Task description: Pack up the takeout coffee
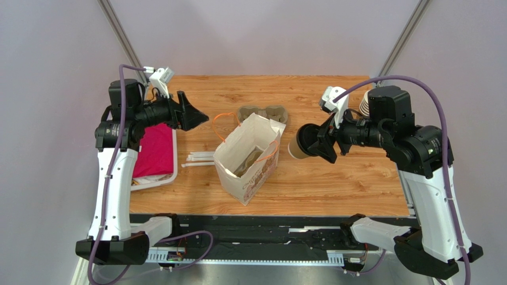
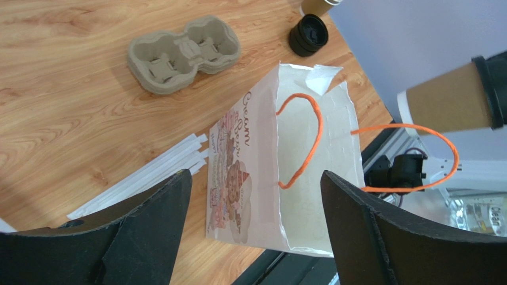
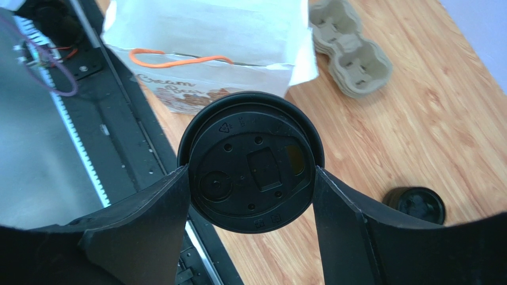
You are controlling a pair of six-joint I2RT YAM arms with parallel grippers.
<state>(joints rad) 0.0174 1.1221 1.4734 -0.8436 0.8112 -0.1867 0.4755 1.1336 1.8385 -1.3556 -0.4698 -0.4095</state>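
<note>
Right gripper (image 3: 251, 178) fingers are clamped on our takeout coffee (image 1: 295, 149), lid toward the wrist. Paper bag (image 1: 250, 181) sits just past the fingertips, so we'd tip the cup upright, then lower it in clear of the orange handles (image 2: 306, 139). Left gripper (image 2: 256, 178) gapes empty.

Your takeout coffee (image 1: 296, 149): tan-brown paper cup, black lid on, held sideways aloft by the right gripper (image 1: 313, 143), base toward the paper bag (image 1: 249, 155), just right of it.
</note>
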